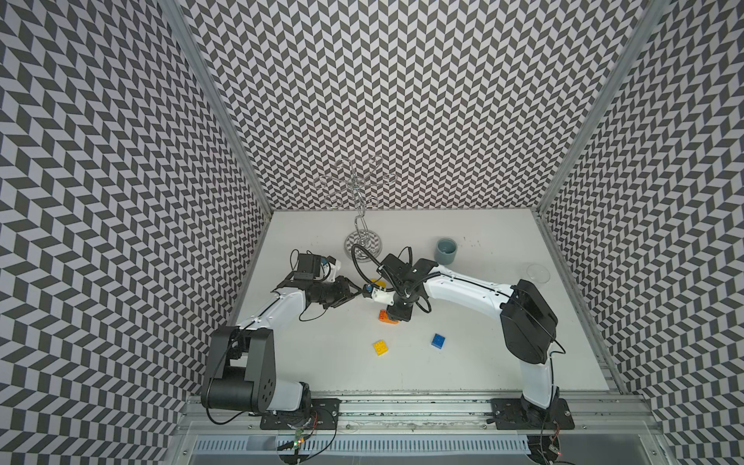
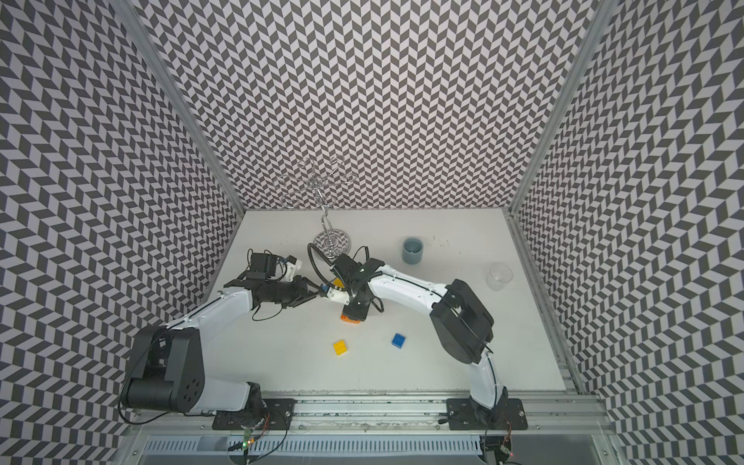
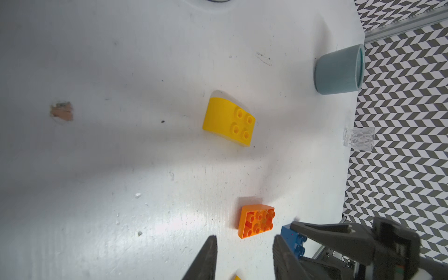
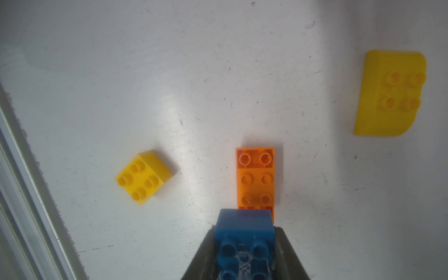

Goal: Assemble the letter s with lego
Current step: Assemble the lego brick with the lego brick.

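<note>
My right gripper (image 4: 244, 242) is shut on a blue square brick (image 4: 244, 228), studs toward the wrist. It hangs over the near end of the longer orange brick (image 4: 255, 179), which lies on the table; whether they touch I cannot tell. In both top views this gripper (image 1: 396, 318) points down and covers part of the orange brick (image 1: 383, 316). My left gripper (image 3: 244, 254) stands open and empty just left of it. Loose lego: a yellow square brick (image 1: 380, 347), a second blue brick (image 1: 438, 340), and a curved yellow brick (image 3: 228, 118) behind the grippers.
A grey cup (image 1: 445, 250) and a clear glass (image 1: 538, 273) stand at the back right. A wire stand with a round base (image 1: 362, 241) stands at the back centre, close behind both wrists. Patterned walls enclose the table on three sides.
</note>
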